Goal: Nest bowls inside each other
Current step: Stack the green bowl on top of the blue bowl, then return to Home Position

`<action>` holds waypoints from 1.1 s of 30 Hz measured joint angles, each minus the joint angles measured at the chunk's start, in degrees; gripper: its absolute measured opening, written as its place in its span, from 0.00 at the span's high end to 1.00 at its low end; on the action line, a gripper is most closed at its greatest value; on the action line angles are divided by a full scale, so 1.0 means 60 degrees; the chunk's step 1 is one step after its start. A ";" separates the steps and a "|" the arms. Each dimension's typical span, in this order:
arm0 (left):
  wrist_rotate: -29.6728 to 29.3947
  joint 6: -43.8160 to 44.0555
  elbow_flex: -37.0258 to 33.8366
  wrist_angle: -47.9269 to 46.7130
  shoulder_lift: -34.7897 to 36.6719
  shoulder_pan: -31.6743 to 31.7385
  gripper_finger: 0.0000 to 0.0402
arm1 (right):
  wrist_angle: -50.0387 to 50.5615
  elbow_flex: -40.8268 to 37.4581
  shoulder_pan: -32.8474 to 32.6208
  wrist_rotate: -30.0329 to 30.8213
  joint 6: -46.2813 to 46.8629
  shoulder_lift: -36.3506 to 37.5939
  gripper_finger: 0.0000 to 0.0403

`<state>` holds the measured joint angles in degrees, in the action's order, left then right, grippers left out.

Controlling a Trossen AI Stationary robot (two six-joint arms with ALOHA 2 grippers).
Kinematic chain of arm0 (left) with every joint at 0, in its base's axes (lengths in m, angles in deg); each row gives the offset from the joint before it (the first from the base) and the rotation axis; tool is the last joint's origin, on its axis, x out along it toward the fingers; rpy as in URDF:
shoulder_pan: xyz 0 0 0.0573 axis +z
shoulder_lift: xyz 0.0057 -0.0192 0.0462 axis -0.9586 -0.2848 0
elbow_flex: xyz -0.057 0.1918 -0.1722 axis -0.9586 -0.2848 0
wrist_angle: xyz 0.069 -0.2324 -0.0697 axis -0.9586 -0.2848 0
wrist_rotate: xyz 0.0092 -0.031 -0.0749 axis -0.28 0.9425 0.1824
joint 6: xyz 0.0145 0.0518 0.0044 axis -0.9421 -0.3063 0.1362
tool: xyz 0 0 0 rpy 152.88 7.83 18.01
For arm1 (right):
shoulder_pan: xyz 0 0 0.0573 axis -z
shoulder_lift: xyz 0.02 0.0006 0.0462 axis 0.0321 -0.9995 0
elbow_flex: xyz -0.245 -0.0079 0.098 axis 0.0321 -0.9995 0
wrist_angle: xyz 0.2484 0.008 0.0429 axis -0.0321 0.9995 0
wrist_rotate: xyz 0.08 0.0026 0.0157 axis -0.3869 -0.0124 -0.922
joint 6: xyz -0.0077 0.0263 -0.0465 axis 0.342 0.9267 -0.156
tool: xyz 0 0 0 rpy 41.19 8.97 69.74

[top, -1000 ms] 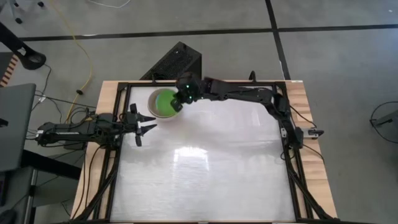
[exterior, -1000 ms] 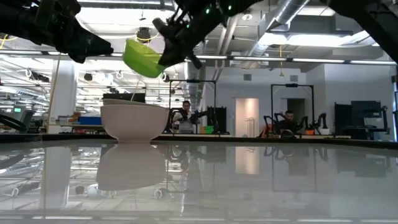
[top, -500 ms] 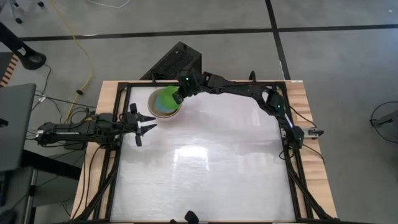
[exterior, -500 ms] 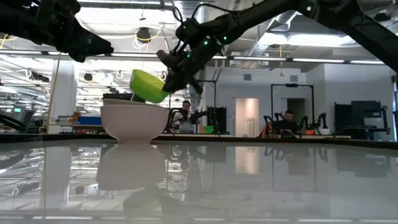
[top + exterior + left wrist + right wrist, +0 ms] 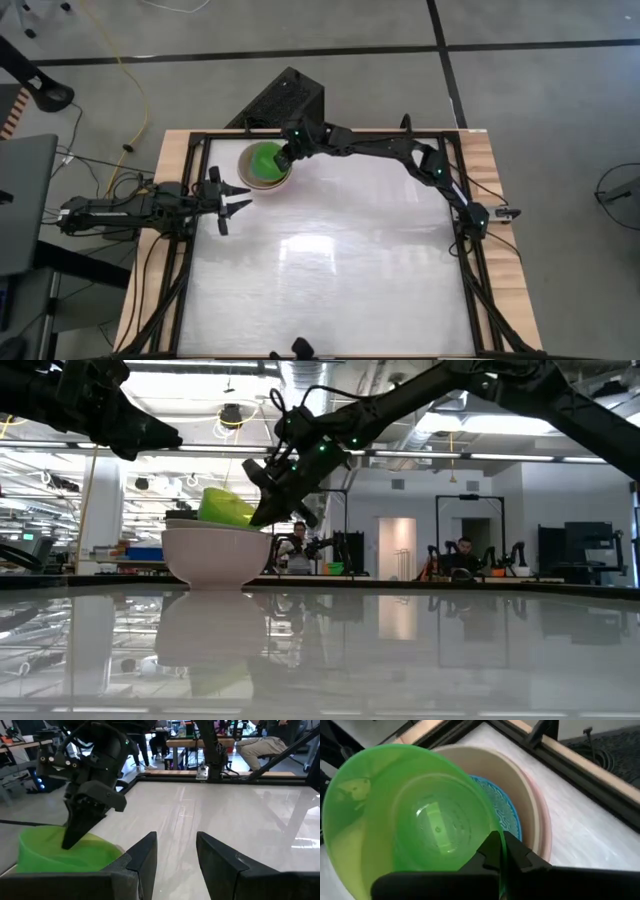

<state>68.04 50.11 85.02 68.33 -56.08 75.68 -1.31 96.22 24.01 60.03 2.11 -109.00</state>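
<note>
A stack of bowls [image 5: 265, 168] stands on its base at the table's far left: a pink outer bowl [image 5: 543, 827], a cream one [image 5: 520, 777] inside it, and a light blue one [image 5: 506, 815] inside that. The bright green bowl [image 5: 410, 815] hangs tilted over the stack, its lower part sunk below the outer bowl's rim [image 5: 215, 532]. My right gripper [image 5: 501, 856] is shut on the green bowl. My left gripper [image 5: 175, 862] stands open at the table's left edge, near the stack, and touches nothing. My right gripper pinches the green bowl's rim [image 5: 500, 840], one finger inside the bowl and one outside. The fingers [image 5: 268, 508] slant down from the table's right. The bowl is tilted, its mouth turned toward the gripper; whether it touches the blue bowl, I cannot tell.
Black frame rails [image 5: 200, 135] run round the table top. A black box [image 5: 285, 98] sits on the floor beyond the far edge. The white table top [image 5: 330, 260] lies bare toward the near and right sides. People sit far behind in the room [image 5: 462, 552].
My right gripper has come down and a little toward the table's left, onto the stack. The green bowl has gone with it, from well above the stack to partly inside the outer bowl's rim, still tilted.
</note>
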 joint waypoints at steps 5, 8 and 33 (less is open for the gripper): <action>-0.0027 -0.0006 0.0000 0.0000 0.0001 0.0002 0.68 | -0.0068 0.0004 -0.0113 0.0304 -0.0423 0.0018 0.89; -0.0027 -0.0031 0.0000 0.0000 0.0001 0.0002 0.68 | -0.0097 0.0004 -0.0136 0.0463 -0.0447 0.0018 0.85; -0.0020 -0.0031 0.0000 0.0008 -0.0002 0.0002 0.68 | 0.1122 0.0000 0.0297 -0.0616 -0.0848 0.0864 0.50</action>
<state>67.93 49.92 85.02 68.38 -56.09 75.69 5.42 96.22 25.79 56.33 -2.97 -103.81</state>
